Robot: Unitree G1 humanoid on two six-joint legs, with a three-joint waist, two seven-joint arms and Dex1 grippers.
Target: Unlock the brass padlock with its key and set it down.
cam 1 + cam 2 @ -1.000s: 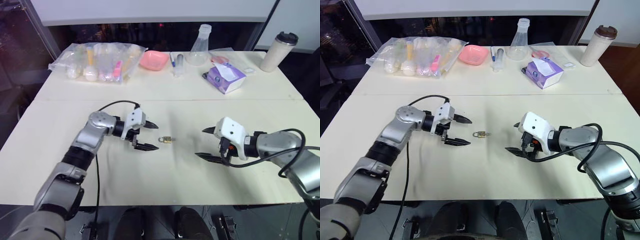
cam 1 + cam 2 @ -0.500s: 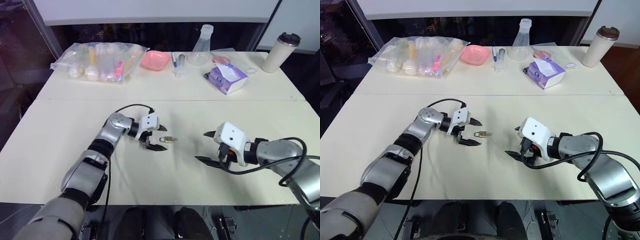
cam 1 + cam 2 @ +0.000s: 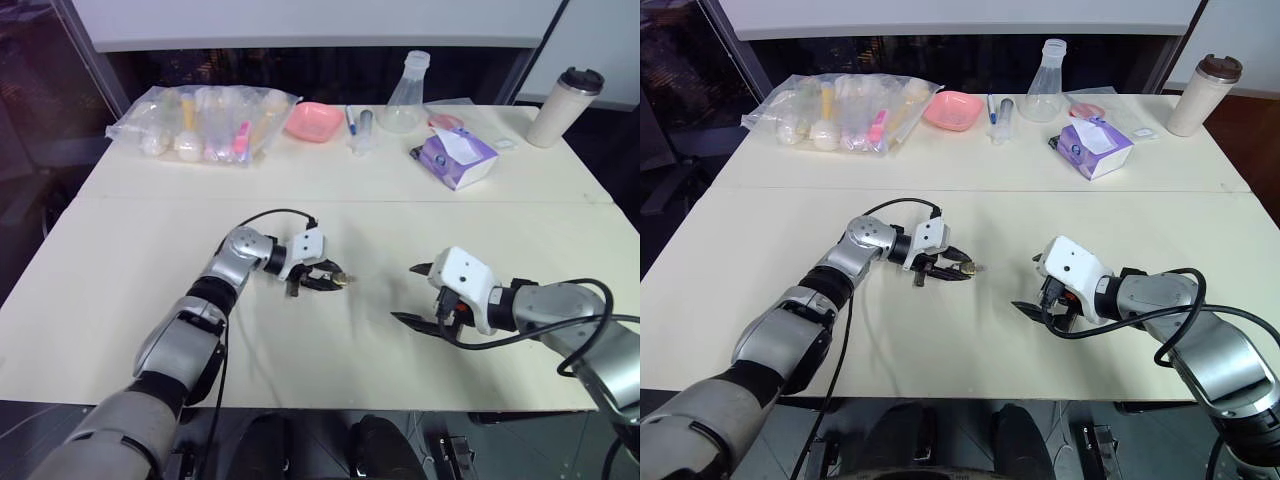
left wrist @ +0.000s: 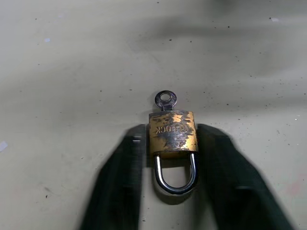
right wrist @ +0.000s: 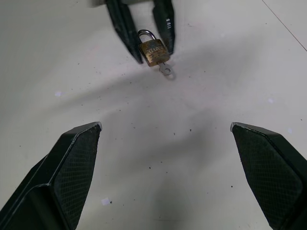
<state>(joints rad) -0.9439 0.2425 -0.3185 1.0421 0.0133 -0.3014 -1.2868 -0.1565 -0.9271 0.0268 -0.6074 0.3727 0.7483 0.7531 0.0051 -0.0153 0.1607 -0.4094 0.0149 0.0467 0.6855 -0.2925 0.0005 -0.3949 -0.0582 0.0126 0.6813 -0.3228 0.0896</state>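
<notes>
Left gripper [image 4: 172, 143] has slid right and closed its 2 fingers onto the brass padlock [image 4: 172, 130] mid-table, key [image 4: 165, 99] already inserted, right gripper [image 5: 165, 132] gaping nearby, so clamp the body square before turning

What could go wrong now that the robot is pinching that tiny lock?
The brass padlock is very small between the left gripper's fingers, so it might slip or twist out when lifted. The key sticks out of the lock's far end and looks tiny beside the right gripper's wide-open fingers, so that gripper may miss it or knock the lock loose.
</notes>
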